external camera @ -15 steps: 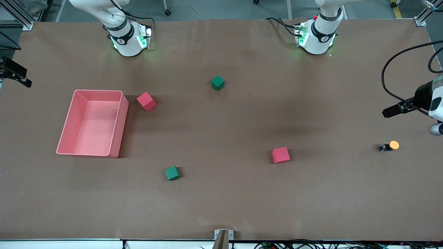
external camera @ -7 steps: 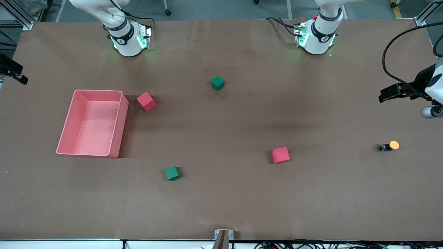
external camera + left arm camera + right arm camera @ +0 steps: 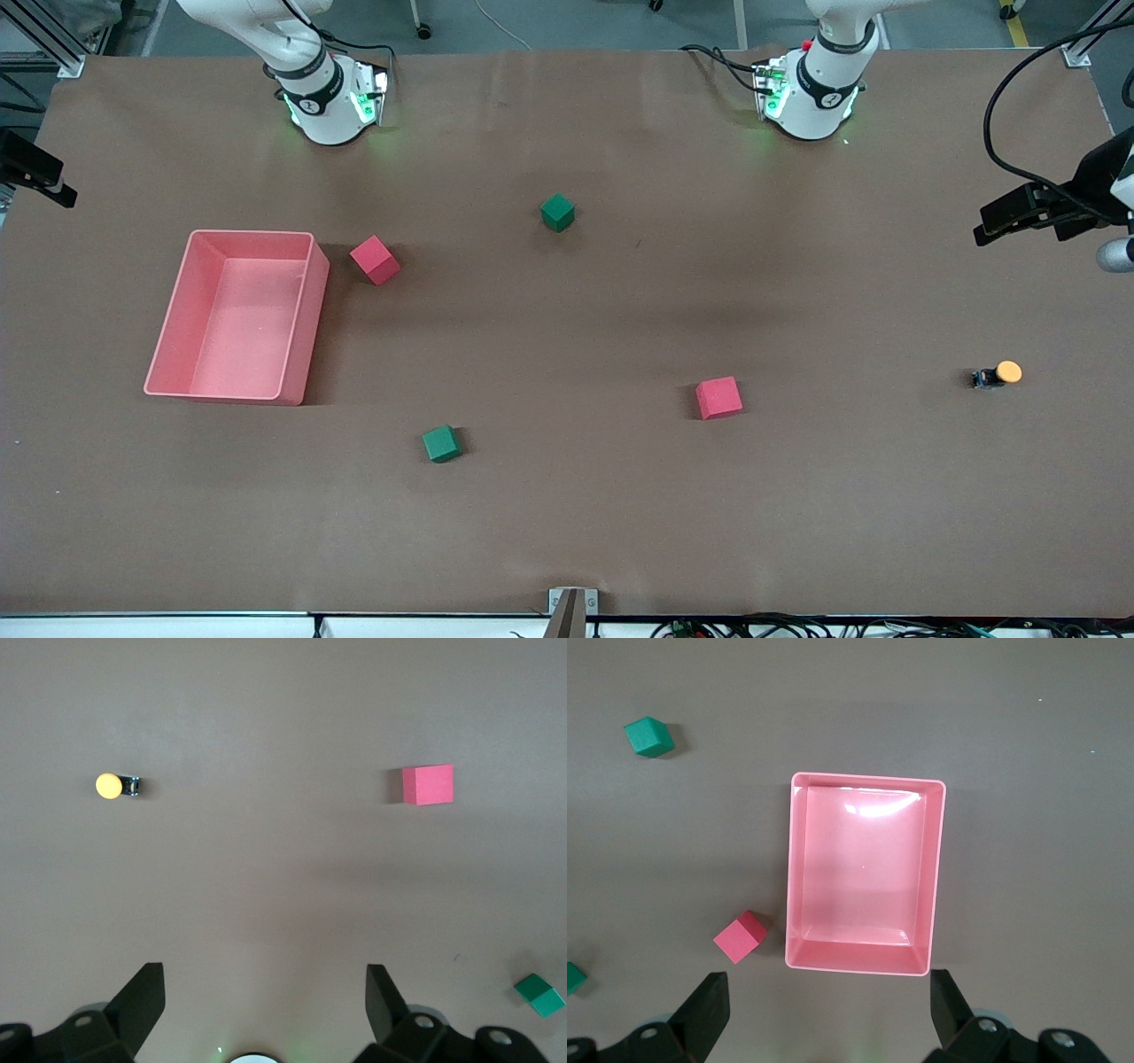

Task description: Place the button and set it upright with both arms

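Front view: the button point(image 3: 999, 375), orange cap on a dark base, lies on its side near the table's left-arm end, cap toward that edge. A red cube point(image 3: 718, 397) sits at its nine o'clock, well apart. My left gripper point(image 3: 261, 992), fingers wide apart and holding nothing, has risen and shifted slightly toward the back in the last second. My right gripper point(image 3: 824, 1001) waits spread wide over the pink bin point(image 3: 797, 868). The button seems not yet upright.
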